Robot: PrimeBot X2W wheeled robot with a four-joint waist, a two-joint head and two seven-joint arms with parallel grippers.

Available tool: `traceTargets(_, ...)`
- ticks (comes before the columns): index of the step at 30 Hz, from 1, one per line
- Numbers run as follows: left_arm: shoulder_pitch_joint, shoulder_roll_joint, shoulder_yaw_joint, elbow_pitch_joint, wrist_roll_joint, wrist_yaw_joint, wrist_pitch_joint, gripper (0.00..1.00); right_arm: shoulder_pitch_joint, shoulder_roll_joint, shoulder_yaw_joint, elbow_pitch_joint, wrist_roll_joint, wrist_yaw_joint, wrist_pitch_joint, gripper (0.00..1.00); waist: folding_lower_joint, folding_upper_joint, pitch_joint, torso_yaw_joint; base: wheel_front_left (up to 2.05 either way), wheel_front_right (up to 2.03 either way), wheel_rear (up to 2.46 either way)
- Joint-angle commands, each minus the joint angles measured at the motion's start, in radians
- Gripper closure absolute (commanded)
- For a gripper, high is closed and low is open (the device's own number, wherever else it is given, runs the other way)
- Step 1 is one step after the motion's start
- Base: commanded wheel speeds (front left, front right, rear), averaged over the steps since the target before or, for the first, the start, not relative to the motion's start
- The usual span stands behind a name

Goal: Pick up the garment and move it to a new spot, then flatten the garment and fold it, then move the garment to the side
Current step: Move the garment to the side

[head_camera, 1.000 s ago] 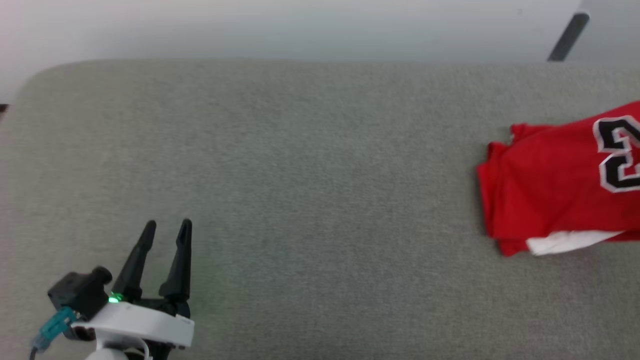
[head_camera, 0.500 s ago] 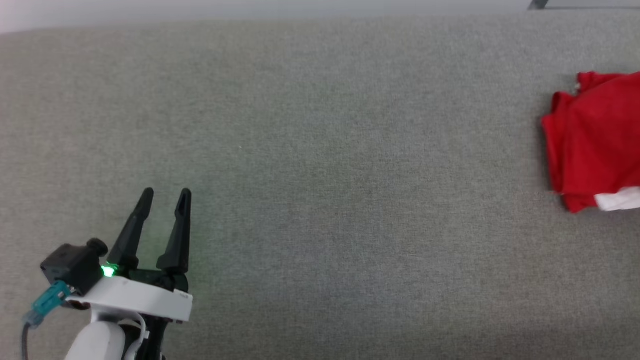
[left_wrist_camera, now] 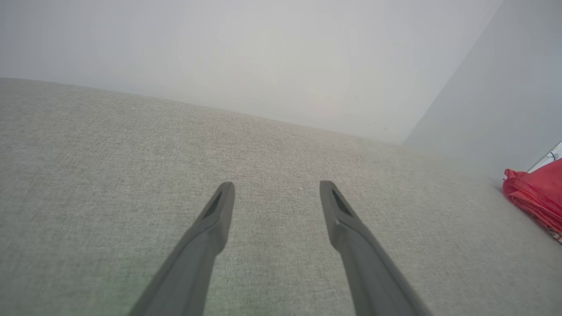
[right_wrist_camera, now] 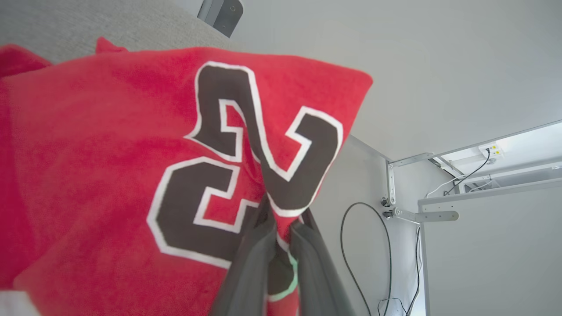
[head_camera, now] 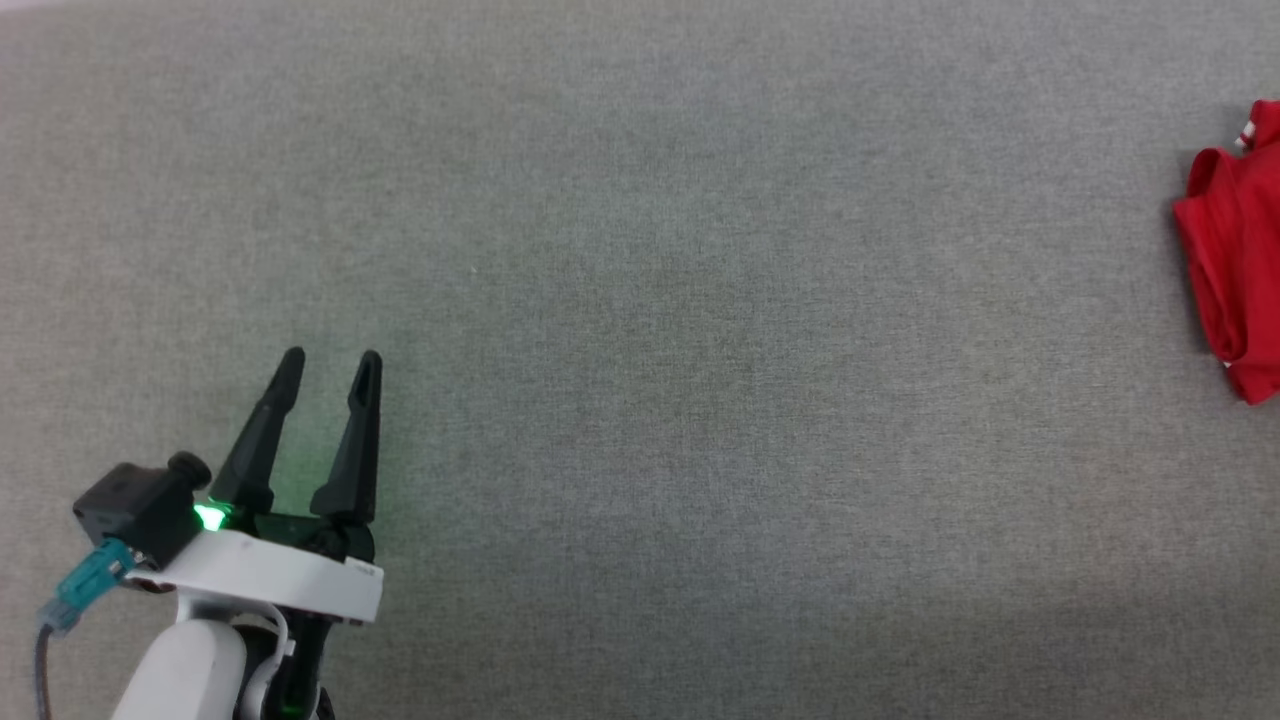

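The grey fabric surface (head_camera: 640,300) spans the head view. At that surface's far right lies the garment (right_wrist_camera: 109,153), a red jersey with folded edges and a sliver of red-and-white trim. The left gripper (head_camera: 331,357) hovers above the surface's lower left, fingers spread and empty. The right gripper (right_wrist_camera: 283,213) is clenched on the garment's printed panel. The panel carries black block numerals outlined in white. One reads like a 2; the crease hides the rest.

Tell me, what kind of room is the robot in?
Probably a lab or test room: a big grey fabric surface, bare pale walls, and loose cables by metal brackets.
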Motion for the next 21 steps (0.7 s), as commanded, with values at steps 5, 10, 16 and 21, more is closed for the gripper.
traceTargets(5, -0.017, 0.006, 0.001, -0.005, 0.003, -0.004, 0.0, 0.0, -0.053, 0.035, 0.014, 0.089, -0.041, -0.001, -0.039, 1.0, 0.0, 0.0, 0.023, 0.003, 0.0, 0.0, 0.0)
traceTargets(10, -0.023, 0.013, 0.002, -0.008, 0.004, -0.004, 0.0, 0.0, -0.087, 0.07, 0.022, 0.163, -0.063, -0.001, -0.065, 1.0, 0.0, 0.0, 0.037, -0.002, 0.0, 0.0, 0.0)
traceTargets(16, -0.024, 0.019, 0.004, -0.01, 0.007, -0.004, 0.0, 0.0, -0.123, 0.111, 0.028, 0.233, -0.081, -0.001, -0.097, 1.0, 0.0, 0.0, 0.048, -0.015, 0.0, 0.0, 0.0)
traceTargets(21, -0.029, 0.022, 0.0, -0.008, 0.006, -0.004, 0.0, 0.0, -0.15, 0.137, 0.028, 0.289, -0.088, -0.001, -0.128, 1.0, 0.0, 0.0, 0.052, -0.024, 0.0, 0.0, 0.0)
